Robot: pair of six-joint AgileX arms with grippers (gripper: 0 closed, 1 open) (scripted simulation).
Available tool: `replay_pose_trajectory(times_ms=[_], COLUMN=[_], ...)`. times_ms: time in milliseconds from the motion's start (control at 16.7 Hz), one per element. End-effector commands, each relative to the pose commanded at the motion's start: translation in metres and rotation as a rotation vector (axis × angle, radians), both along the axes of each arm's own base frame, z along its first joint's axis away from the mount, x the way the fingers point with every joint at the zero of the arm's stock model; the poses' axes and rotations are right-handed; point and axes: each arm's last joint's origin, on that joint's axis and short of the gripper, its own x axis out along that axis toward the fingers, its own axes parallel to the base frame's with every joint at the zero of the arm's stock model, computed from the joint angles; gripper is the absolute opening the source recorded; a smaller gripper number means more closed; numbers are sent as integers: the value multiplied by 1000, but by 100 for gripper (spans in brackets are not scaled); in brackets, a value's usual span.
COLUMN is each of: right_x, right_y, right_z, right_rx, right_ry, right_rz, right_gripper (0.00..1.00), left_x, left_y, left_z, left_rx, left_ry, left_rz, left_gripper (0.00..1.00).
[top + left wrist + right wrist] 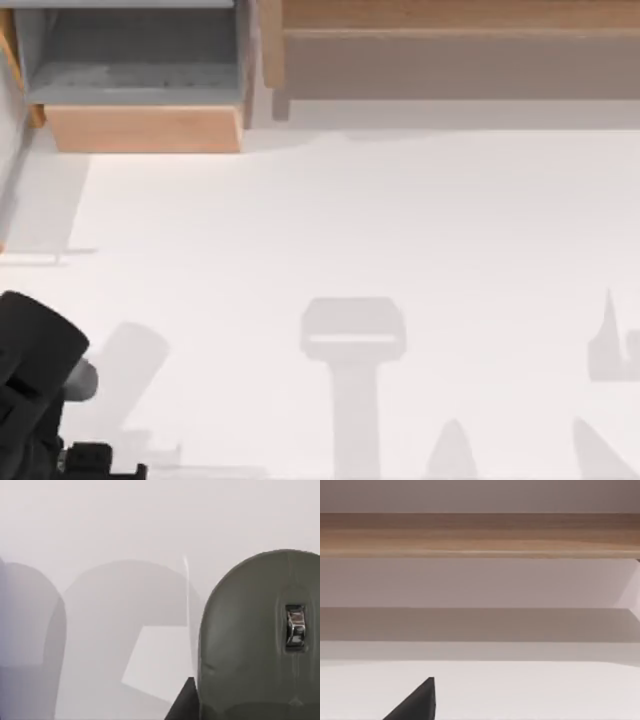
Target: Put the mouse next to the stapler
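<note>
Top view: left arm (35, 380) low at counter's (350, 220) left edge; hand state cannot tell from here.

Left wrist view: mouse (260, 640) close below camera, held in left gripper above counter, chrome scroll wheel (295, 625) up. Likely light, rigid, smooth rounded shell, slippery; best pinched across flanks, mid-body.

Right wrist view: wooden shelf (480, 535) ahead; right hand state cannot tell.

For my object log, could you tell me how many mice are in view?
1. The mouse is held above the white table, seen close up in the left wrist view; others may be hidden.
</note>
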Motion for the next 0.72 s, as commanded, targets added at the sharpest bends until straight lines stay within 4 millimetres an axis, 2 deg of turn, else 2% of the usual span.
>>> replay_pose_trajectory(times_ms=[300, 720], right_x=[0, 0], right_y=[0, 0], right_z=[0, 0], right_rx=[0, 0], right_ry=[0, 0], right_rz=[0, 0], right_gripper=[100, 100], left_x=[0, 0], left_y=[0, 0], left_z=[0, 0], left_rx=[1, 1], left_ry=[2, 2], left_rz=[0, 0], left_gripper=[0, 53])
